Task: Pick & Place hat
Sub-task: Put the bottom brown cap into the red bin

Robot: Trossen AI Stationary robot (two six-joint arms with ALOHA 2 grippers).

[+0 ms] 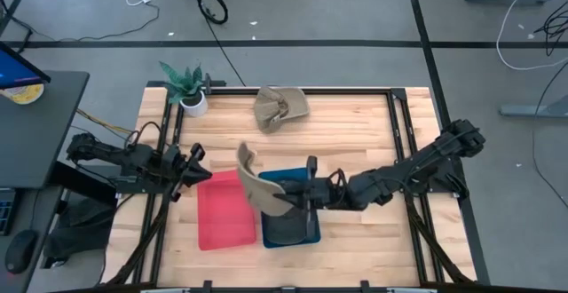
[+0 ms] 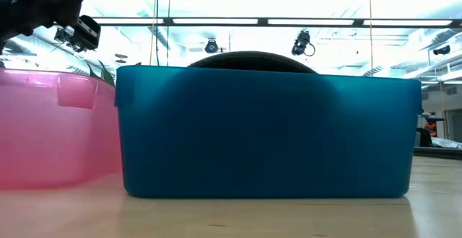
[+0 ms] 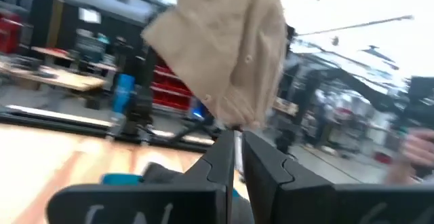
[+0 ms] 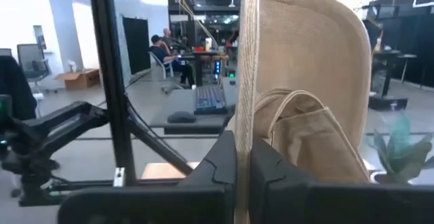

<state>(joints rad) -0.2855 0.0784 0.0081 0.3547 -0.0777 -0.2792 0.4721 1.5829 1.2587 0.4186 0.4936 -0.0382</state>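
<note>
So the floppy tan cloth hat (image 1: 257, 185) is up in the air over the blue plastic bin (image 1: 297, 226), its brim pinched in my right gripper (image 1: 297, 195). Picking's done, dropping's left. Second tan hat (image 1: 280, 106) waits untouched; left gripper (image 1: 197, 166) moves, shut.

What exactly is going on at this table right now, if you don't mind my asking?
The right claw is shut on a tan hat, holding it up over the blue bin, which sits beside a pink bin. A second hat lies farther back on the table, near a small potted plant. The left claw is moving by the pink bin, shut and empty.
</note>
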